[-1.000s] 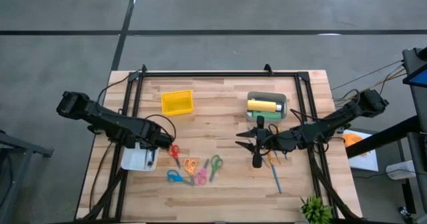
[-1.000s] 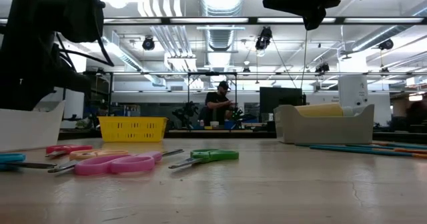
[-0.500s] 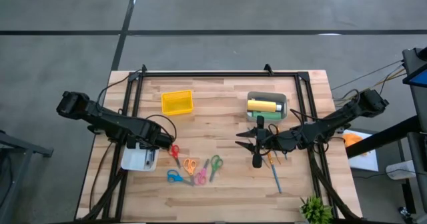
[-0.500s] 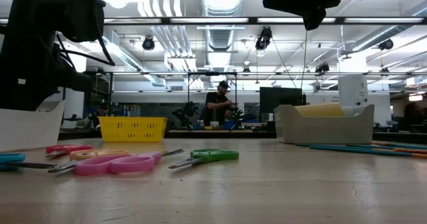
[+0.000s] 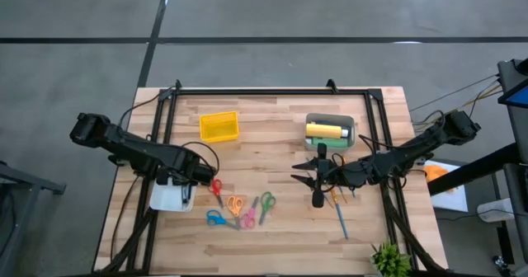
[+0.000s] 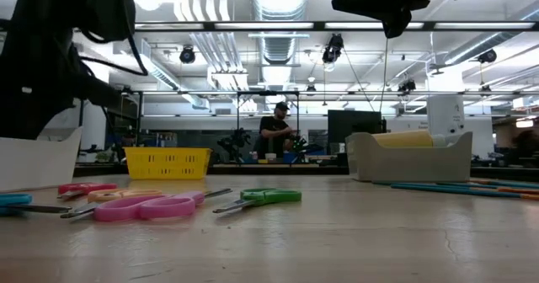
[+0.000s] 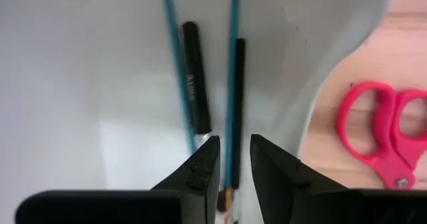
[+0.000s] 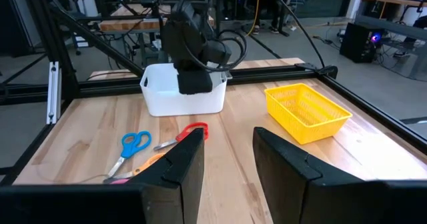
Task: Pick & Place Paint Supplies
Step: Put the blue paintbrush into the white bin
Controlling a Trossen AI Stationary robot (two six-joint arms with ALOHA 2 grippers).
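Four thin sticks (image 7: 230, 91) inside the white bin (image 5: 169, 196) show only past the left gripper (image 7: 233, 167), jaws narrowly parted.

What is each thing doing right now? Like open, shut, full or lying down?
left gripper: open, over the white bin, holding nothing
white bin: holds brushes and pens lying flat
right gripper: open, empty, above the table
grey bin: holds a yellow bottle lying on its side
yellow basket: upright
scissors: flat on the table

Lab/workshop, ceiling ducts (image 6: 278, 51), benches (image 8: 133, 27)
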